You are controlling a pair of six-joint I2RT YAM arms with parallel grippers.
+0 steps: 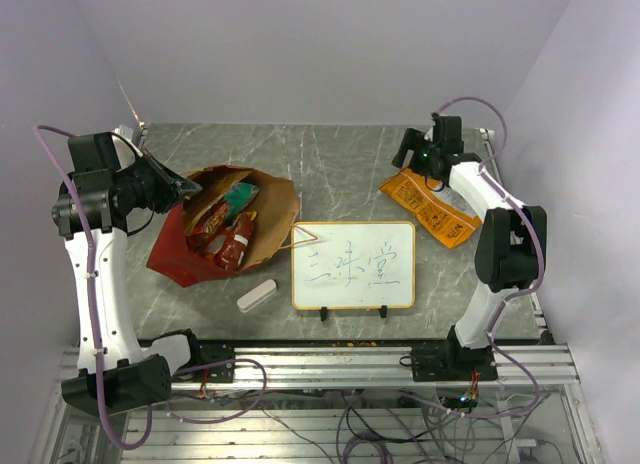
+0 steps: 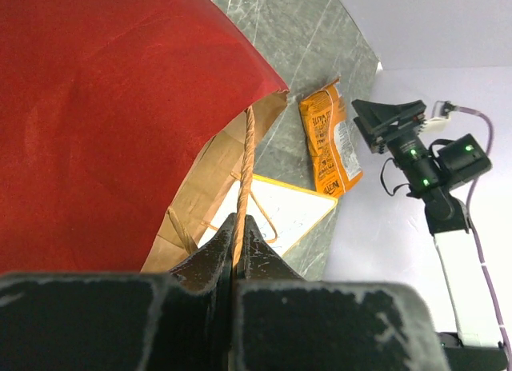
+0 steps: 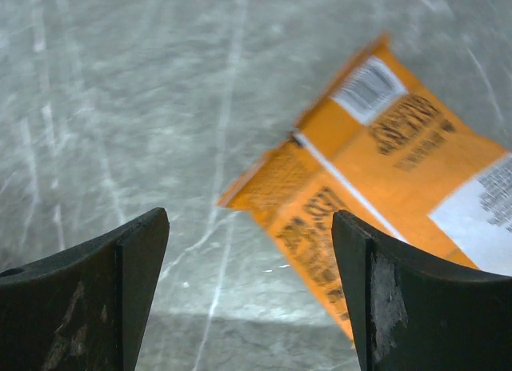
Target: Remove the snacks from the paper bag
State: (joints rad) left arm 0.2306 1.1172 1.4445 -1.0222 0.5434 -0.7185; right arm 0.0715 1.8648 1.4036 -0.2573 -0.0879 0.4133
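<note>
The red paper bag (image 1: 178, 256) lies on its side at the left, its brown mouth open to the right. Red packets (image 1: 228, 242) and a teal packet (image 1: 240, 196) lie inside. My left gripper (image 1: 186, 187) is shut on the bag's thin handle (image 2: 242, 179) at the mouth's upper rim and holds it up; the bag's red wall (image 2: 104, 107) fills the upper left of the left wrist view. The large orange bag (image 1: 430, 210) lies flat on the table at the right, also in the right wrist view (image 3: 400, 171). My right gripper (image 1: 413, 146) is open and empty above its far end.
A framed whiteboard (image 1: 353, 264) with writing lies in the middle front, touching the bag's mouth. A small white eraser block (image 1: 257, 295) lies left of it near the front edge. The grey marble table (image 1: 340, 164) has walls behind and at both sides.
</note>
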